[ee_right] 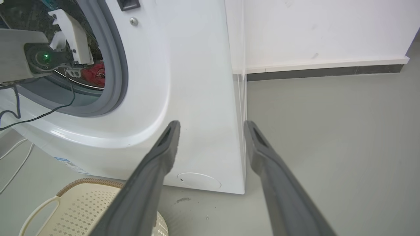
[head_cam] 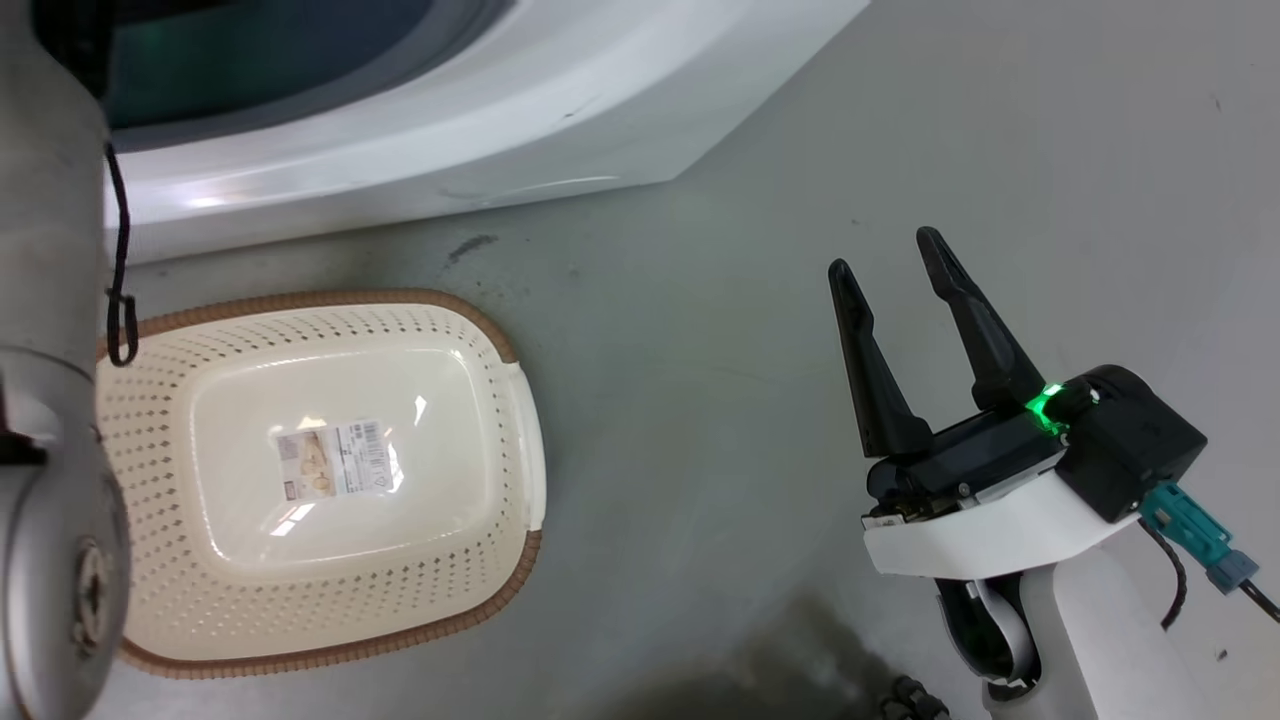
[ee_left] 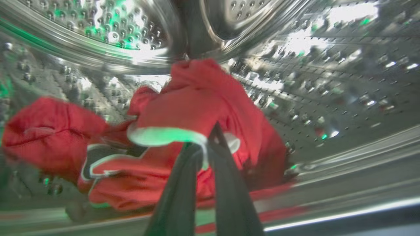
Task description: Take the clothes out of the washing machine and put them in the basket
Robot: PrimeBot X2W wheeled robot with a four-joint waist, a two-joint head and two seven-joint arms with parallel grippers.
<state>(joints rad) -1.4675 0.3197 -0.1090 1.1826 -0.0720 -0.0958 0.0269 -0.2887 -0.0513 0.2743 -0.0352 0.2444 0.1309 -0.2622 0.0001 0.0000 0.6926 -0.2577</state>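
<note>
Two pincers: the left pincer (ee_left: 205, 141) is clenched on the white trim of the red clothes (ee_left: 183, 108) inside the washing machine (ee_left: 98, 52); the right pincer (head_cam: 888, 255) gapes wide, empty, above the floor (head_cam: 700, 400) beside the basket (head_cam: 480, 318).

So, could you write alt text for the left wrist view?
The left gripper pinches the white-trimmed edge of the clothes, a crumpled bright red heap lying in the perforated steel drum of the washing machine. The picture is blurred.
</note>
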